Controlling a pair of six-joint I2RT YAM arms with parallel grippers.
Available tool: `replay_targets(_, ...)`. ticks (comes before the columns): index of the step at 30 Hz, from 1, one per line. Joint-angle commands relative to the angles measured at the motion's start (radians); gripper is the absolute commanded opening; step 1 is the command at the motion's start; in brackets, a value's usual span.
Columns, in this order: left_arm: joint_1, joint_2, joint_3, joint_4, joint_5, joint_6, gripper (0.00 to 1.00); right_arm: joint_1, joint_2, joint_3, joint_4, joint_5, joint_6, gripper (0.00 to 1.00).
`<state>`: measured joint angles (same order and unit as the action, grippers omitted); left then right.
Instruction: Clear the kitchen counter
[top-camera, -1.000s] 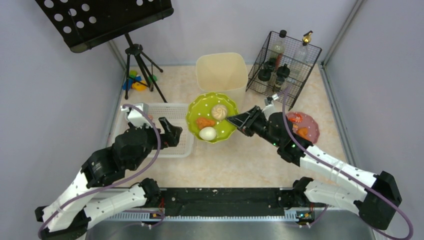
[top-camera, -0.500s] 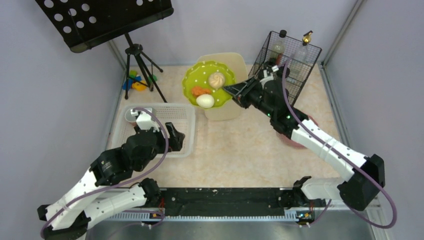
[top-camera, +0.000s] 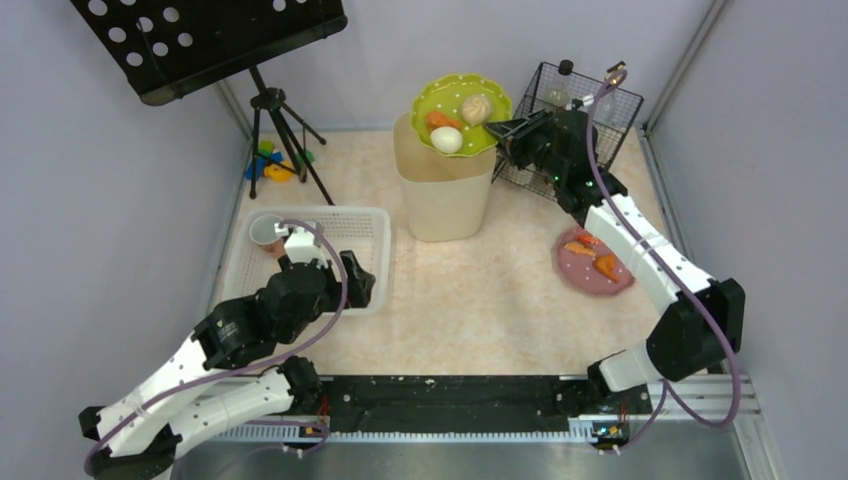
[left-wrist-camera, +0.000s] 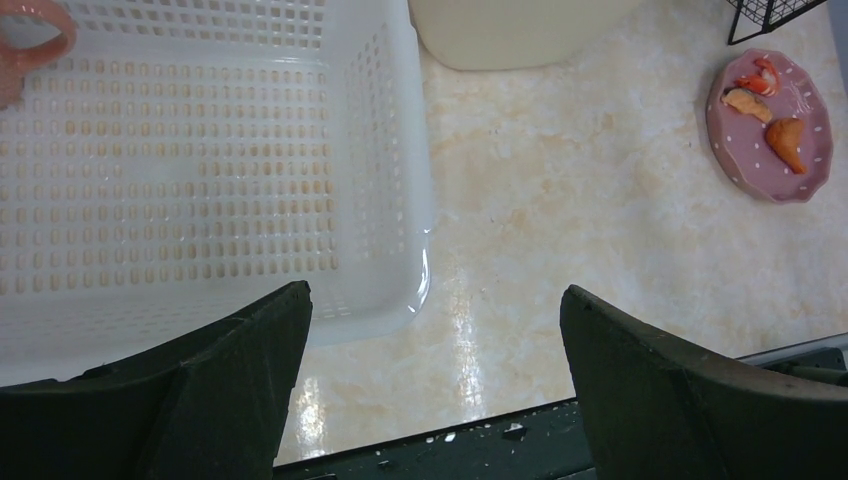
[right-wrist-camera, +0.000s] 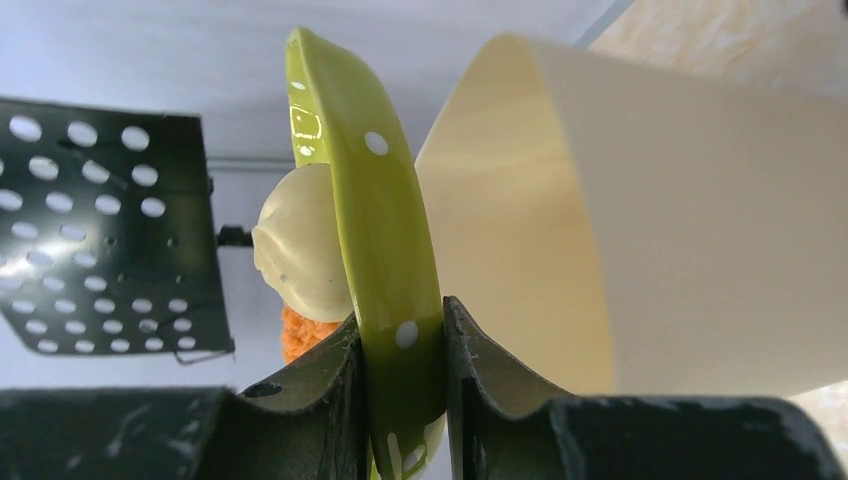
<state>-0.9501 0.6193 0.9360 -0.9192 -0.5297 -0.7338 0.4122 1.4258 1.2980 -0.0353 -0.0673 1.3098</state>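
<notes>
While the right pincer (right-wrist-camera: 400, 335) clamps the green plate (right-wrist-camera: 372, 190), the left pincer (left-wrist-camera: 435, 295) gapes.

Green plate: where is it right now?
Top external view, far centre: the green plate is gripped at its rim by the right gripper, raised over the cream bin, just left of the wire rack.

Quick count — 2 plates: green plate (top-camera: 432, 100), pink plate (top-camera: 580, 273). 1 bin (top-camera: 440, 195), 1 basket (top-camera: 350, 238), 1 cup (top-camera: 266, 230), 1 rack (top-camera: 627, 112), 1 stand (top-camera: 200, 40) — and 3 food bits (top-camera: 447, 140) on each plate.
</notes>
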Motion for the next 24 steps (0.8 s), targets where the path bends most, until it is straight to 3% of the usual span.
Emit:
replay_targets(1, 0.002, -0.008, -0.015, 0.051, 0.022, 0.000, 0.99, -0.065, 0.014, 0.128, 0.179, -0.036, 0.002, 0.00)
replay_targets(10, 0.002, -0.030, -0.034, 0.056, 0.053, -0.002, 0.99, -0.104, 0.146, 0.277, 0.156, -0.065, -0.223, 0.00)
replay_targets(24, 0.002, -0.061, -0.051, 0.049, 0.065, -0.010, 0.99, -0.086, 0.156, 0.269, 0.289, -0.145, -0.505, 0.00)
